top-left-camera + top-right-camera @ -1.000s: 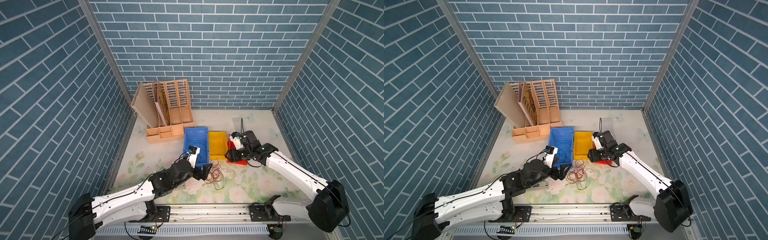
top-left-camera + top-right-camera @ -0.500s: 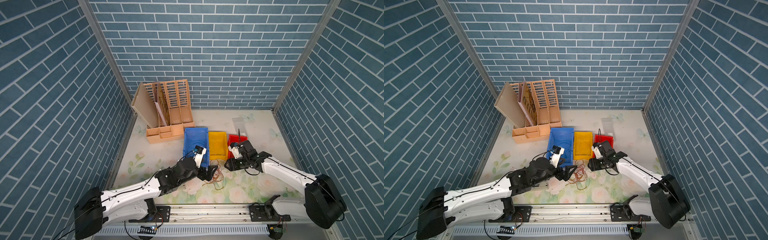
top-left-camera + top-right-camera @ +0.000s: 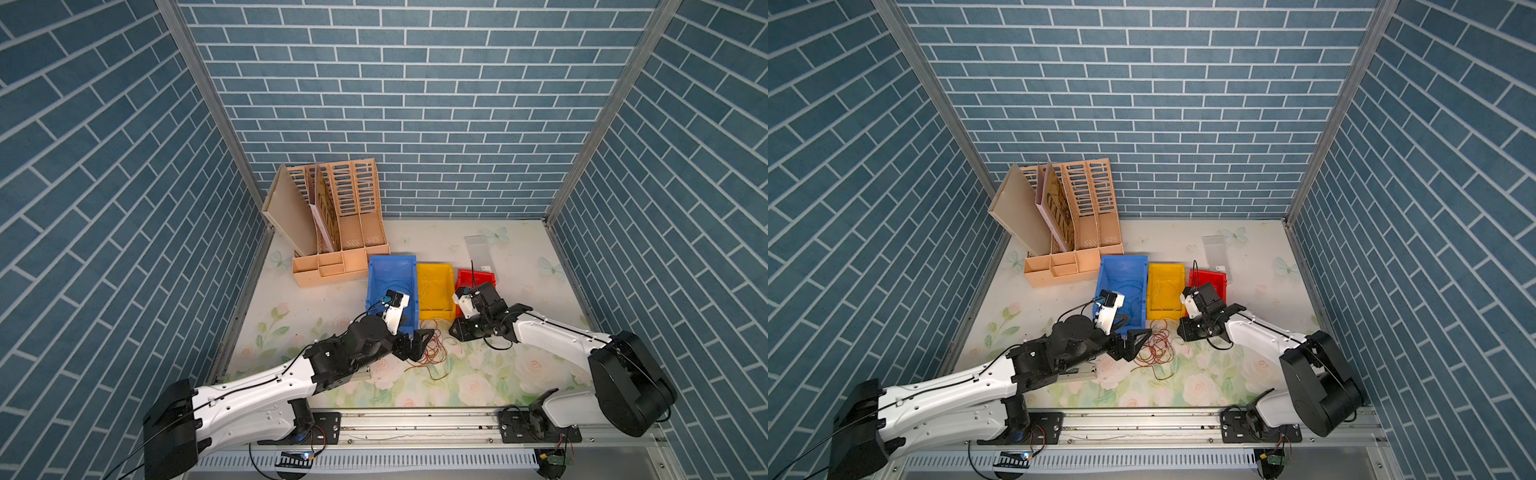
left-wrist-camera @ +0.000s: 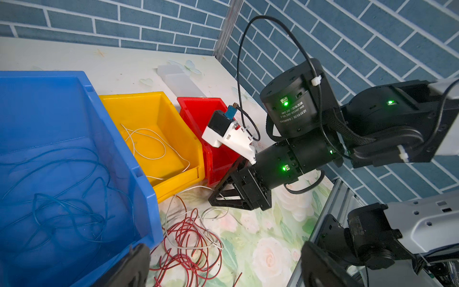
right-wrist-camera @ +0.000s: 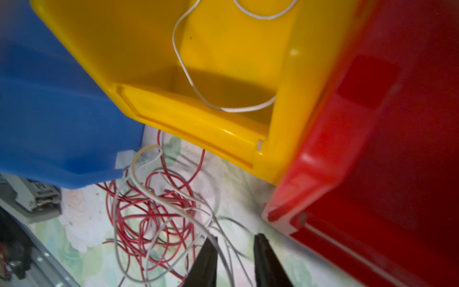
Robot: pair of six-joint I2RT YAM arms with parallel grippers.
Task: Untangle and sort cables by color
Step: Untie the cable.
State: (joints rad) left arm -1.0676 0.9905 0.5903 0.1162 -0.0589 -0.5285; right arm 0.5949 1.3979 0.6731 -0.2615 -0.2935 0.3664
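Furthest left, the blue bin (image 3: 390, 266) holds a loose nest of blue cables (image 4: 69, 211). Just off its near corner the left tool (image 3: 420, 345) hovers with its jaws spread wide and nothing in them, at the edge of the tangle (image 3: 434, 355) on the bench (image 3: 332, 299). The tangle is red cables (image 4: 188, 238) looped over one another, with white cables (image 4: 166, 223) threaded through (I can make out no blue in it). Next along, the yellow bin (image 3: 434, 270) has a white cable (image 4: 149, 144) in it. The right tool (image 5: 236, 256) sits low, just in front of where the yellow bin meets the red bin (image 3: 478, 276). Its jaws are narrowed to a slim gap, and a white strand (image 5: 171, 205) runs into that gap. I would not call it pinched yet.

The job in hand looks like drawing that strand free. I'd close on it alone, first checking that no red loop shares the gap. Then lift slowly and away from the heap, high enough to clear the yellow bin's front lip. The idle left tool could pin the red bundle so it doesn't ride along.
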